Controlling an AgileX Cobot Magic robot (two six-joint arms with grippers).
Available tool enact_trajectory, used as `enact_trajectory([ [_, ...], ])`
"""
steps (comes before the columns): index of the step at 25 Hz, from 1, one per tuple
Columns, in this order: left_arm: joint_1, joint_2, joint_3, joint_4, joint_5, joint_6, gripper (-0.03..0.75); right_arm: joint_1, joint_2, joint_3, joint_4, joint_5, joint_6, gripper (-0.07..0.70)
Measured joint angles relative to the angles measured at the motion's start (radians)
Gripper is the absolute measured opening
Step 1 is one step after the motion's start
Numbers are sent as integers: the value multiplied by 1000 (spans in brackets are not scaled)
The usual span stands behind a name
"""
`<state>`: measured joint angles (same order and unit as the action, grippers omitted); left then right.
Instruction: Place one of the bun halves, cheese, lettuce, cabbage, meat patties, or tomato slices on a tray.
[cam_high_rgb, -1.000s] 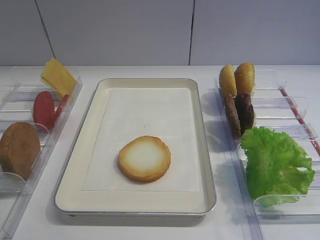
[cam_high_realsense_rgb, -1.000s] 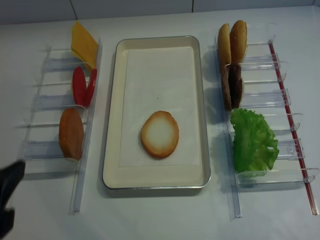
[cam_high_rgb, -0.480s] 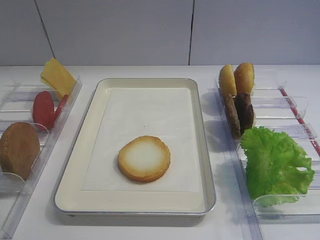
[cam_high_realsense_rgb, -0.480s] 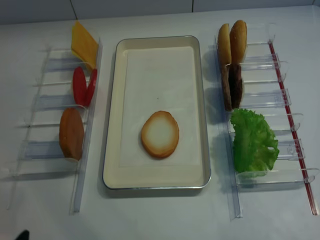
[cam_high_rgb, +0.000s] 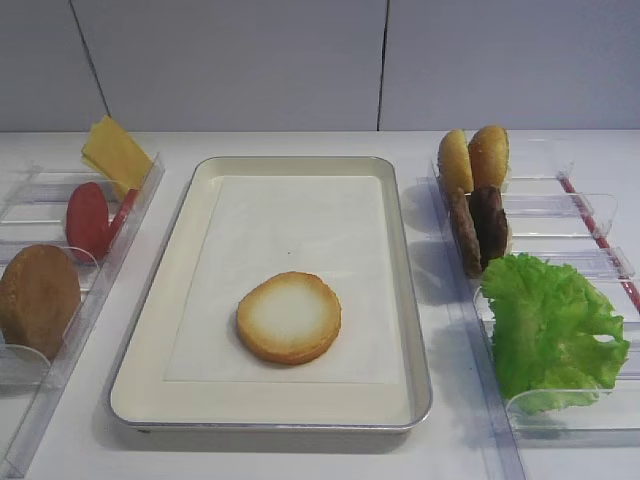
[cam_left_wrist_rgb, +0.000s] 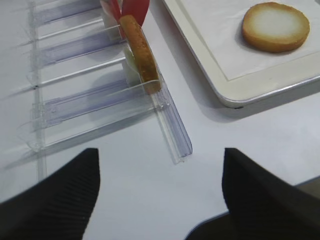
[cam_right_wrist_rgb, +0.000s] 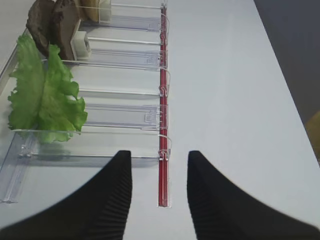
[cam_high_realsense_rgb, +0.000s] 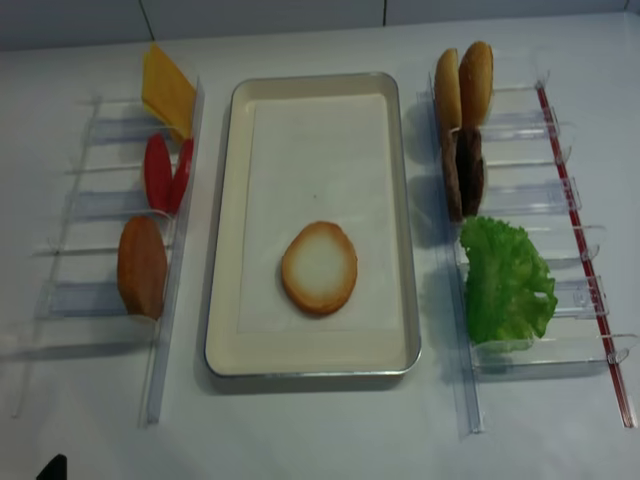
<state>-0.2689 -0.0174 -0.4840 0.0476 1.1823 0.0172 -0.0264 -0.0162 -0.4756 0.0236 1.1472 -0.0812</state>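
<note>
The bun half (cam_high_rgb: 289, 317) lies cut face up on the tray (cam_high_rgb: 148, 340), ahead and to the right of my left jaws (cam_left_wrist_rgb: 160, 187), which hang released and empty. My right jaws (cam_right_wrist_rgb: 159, 192) gape over the table (cam_right_wrist_rgb: 240, 100), lettuce (cam_right_wrist_rgb: 42, 95) ahead-left.

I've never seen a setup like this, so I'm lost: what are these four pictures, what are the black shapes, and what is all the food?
It is a two-armed robot at a white table. Two pictures look down from above; the other two come from cameras on its wrists. The black shapes are its claws: the left claw and right claw, both open and holding nothing. In the middle sits a tray with one bun half lying cut face up. Clear racks at the sides hold the rest: cheese, tomato slices and a brown bun on the left; small buns, meat patties and lettuce on the right.
</note>
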Motion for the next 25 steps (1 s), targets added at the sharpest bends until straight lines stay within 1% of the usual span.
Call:
enact_trajectory([
  [10,0,0,0,2,0,-6,510,0,0,0,0,-2,0,274],
  [12,10,0,0,2,0,-6,508,0,0,0,0,-2,0,274],
  [15,67,0,0,2,0,-6,507,0,0,0,0,-2,0,274],
  [18,153,0,0,2,0,-6,507,0,0,0,0,-2,0,274],
  [19,192,0,0,2,0,-6,507,0,0,0,0,-2,0,274],
  [22,266,0,0,2,0,-6,503,0,0,0,0,-2,0,274],
  [23,282,0,0,2,0,-6,501,0,0,0,0,-2,0,274],
  [25,294,0,0,3,0,-7,496,0,0,0,0,-2,0,274],
])
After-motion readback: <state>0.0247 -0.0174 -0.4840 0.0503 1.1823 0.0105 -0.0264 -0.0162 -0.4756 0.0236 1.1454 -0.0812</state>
